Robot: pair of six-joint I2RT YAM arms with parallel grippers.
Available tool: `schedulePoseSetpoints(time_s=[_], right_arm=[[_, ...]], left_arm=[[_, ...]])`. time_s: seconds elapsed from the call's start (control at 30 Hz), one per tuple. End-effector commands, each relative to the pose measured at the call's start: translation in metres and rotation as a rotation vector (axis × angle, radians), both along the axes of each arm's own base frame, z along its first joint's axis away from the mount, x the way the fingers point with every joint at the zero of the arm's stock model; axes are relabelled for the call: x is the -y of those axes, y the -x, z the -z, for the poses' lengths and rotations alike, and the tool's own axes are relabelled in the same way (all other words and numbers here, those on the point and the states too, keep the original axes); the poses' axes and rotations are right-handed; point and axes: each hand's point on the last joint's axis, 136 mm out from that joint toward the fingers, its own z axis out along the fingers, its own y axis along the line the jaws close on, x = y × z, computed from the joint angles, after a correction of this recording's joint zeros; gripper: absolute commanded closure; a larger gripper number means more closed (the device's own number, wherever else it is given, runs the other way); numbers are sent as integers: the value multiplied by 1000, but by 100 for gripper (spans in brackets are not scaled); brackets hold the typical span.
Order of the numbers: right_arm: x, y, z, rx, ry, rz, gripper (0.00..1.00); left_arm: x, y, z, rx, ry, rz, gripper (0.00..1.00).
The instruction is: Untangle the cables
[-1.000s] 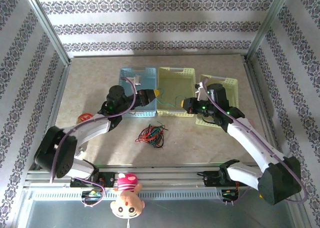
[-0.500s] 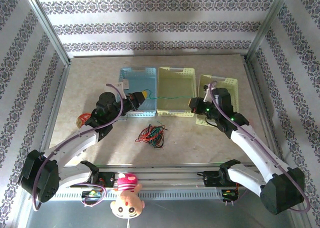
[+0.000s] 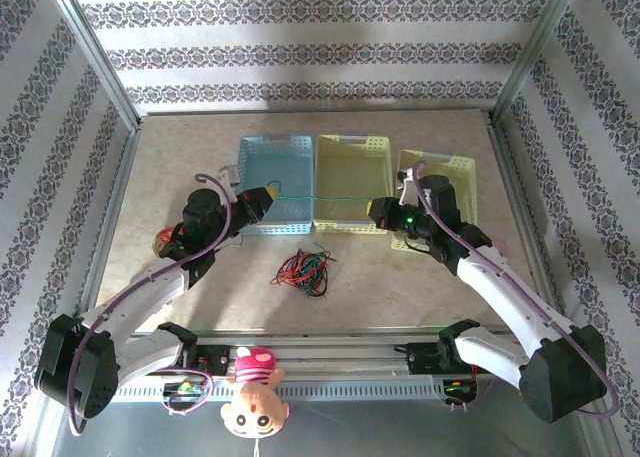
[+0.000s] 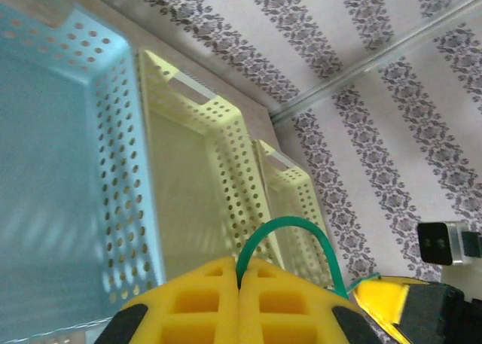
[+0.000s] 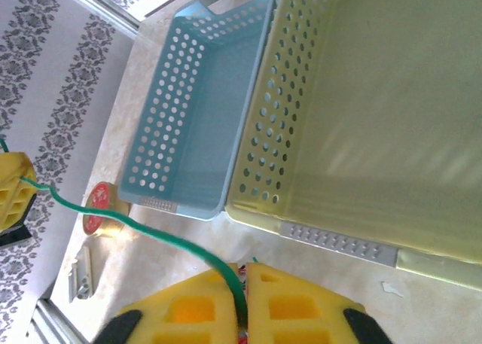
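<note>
Tangle [image 3: 305,269] of red and black cables is sitting low at centre. Above it, left gripper [image 3: 269,192] and right gripper [image 3: 373,209], both pinching the green cable [image 3: 320,198], are spreading farther apart, drawing it taut over the yellow basket [image 3: 352,141], seemingly freed.

A robot test cell: aluminium frame [image 3: 95,52], wallpapered panels [image 3: 300,57].

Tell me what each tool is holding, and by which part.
The green cable. The left tool pinches it at one end of the stretched span, the right tool at the other.
</note>
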Motion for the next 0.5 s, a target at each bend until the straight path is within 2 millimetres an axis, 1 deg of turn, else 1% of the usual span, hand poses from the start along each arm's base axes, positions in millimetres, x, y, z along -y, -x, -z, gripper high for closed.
schedulePoseSetpoints(time_s=[0.0, 0.1, 0.23, 0.33, 0.47], right_arm=[[29, -11, 16, -47, 71, 139, 46], [30, -12, 15, -41, 71, 149, 41], [37, -12, 13, -21, 88, 181, 40], [36, -11, 12, -18, 88, 167, 39], [32, -7, 14, -31, 80, 143, 39]], left_arm=[[-67, -14, 16, -49, -37, -296, 100], [-72, -14, 17, -49, -38, -316, 100], [-78, -18, 20, -55, -35, -340, 100], [-81, -22, 18, -46, -33, -355, 100], [-77, -31, 18, -43, -42, -339, 100]])
